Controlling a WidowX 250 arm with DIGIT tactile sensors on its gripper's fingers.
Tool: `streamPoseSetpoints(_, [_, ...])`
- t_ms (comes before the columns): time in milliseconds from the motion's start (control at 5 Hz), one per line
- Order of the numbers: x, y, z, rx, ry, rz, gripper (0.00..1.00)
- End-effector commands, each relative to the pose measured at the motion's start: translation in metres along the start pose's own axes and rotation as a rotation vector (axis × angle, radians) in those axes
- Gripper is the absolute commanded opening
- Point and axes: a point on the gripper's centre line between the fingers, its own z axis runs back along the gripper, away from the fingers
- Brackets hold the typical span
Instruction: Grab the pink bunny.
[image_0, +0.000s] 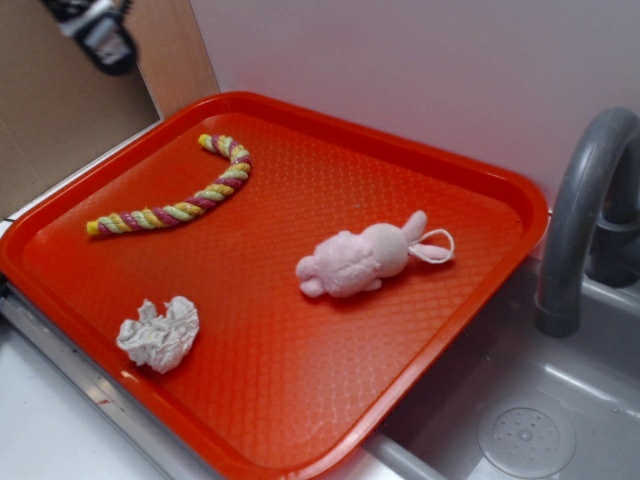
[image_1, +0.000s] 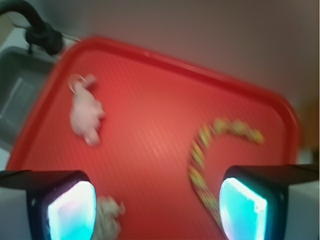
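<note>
Right now the pink bunny (image_0: 358, 260) lies on its side on the red tray (image_0: 470, 160), toward the faucet (image_0: 580, 200) edge, well apart from the twisted rope (image_0: 180, 205) and the crumpled paper wad (image_0: 160, 333). Seen from the wrist, the fingers (image_1: 72, 210) stand wide apart, holding nothing, high above the tray.

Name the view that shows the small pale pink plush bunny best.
The exterior view: the small pale pink plush bunny lies sharp there, with ears and white loop distinct. The wrist view shows it small and blurred, far from the fingers.
</note>
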Motion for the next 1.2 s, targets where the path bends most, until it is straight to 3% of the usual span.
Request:
streamPoseSetpoints(0, [0.022, -0.055, -0.053, -0.024, 0.039, -0.035, 1.0])
streamPoseSetpoints(200, [0.024, -0.058, -0.083, -0.011, 0.087, -0.017, 1.0])
streamPoseSetpoints(400, [0.028, -0.062, -0.119, -0.064, 0.108, -0.038, 1.0])
streamPoseSetpoints(600, [0.027, -0.083, -0.141, -0.161, 0.087, -0.104, 1.0])
streamPoseSetpoints(800, [0.028, -0.097, -0.155, -0.209, 0.102, -0.149, 1.0])
streamPoseSetpoints(1000, [0.027, -0.103, -0.162, -0.197, 0.124, -0.179, 1.0])
